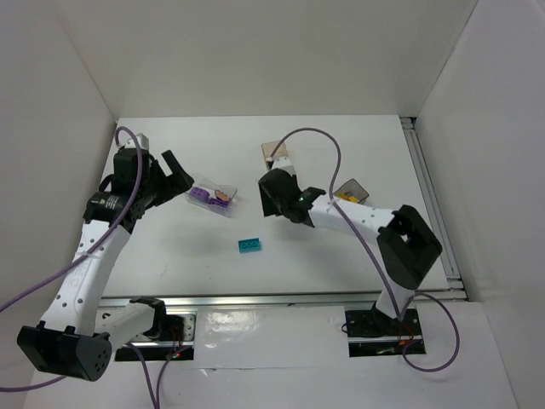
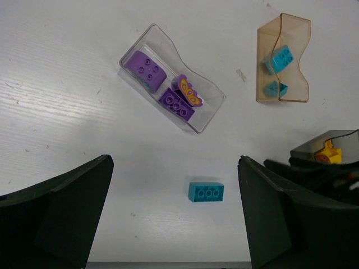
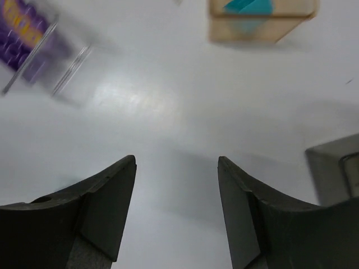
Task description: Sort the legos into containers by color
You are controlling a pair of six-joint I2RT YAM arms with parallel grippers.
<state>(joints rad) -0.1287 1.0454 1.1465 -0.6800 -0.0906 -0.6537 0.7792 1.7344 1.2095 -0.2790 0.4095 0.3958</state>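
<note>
Table point(image 1: 324, 256): white, walled on three sides. All three bins are set toward the far half.

Left gripper point(image 2: 174, 168): jaws spread wide, nothing held. It is hung above the table, with the loose brick seen just inside the gap, nearer the right finger.

Right gripper point(image 3: 176, 162): jaws likewise parted and empty, held over bare table between the bins.

Clear bin point(image 2: 168, 42): two purple bricks are counted, plus a rounded piece showing orange-yellow over purple. A hint of teal under one brick cannot be confirmed.

Peach bin point(image 2: 283, 22): two teal pieces are held, one blocky, one wedge-like.

Dark bin point(image 2: 331, 137): partly hidden by the right arm. One yellow piece point(image 2: 328, 152) is seen inside; the rest cannot be told.

Teal brick point(image 2: 206, 191): the only piece noted loose. It is lying flat, underside up, a row of three tubes visible, well apart from every bin and nearer than the clear one.

Progress: sorting is judged nearly finished. This one brick is left, and it is judged to belong with the teal in the peach bin. The orange-yellow among the purple may want checking.
</note>
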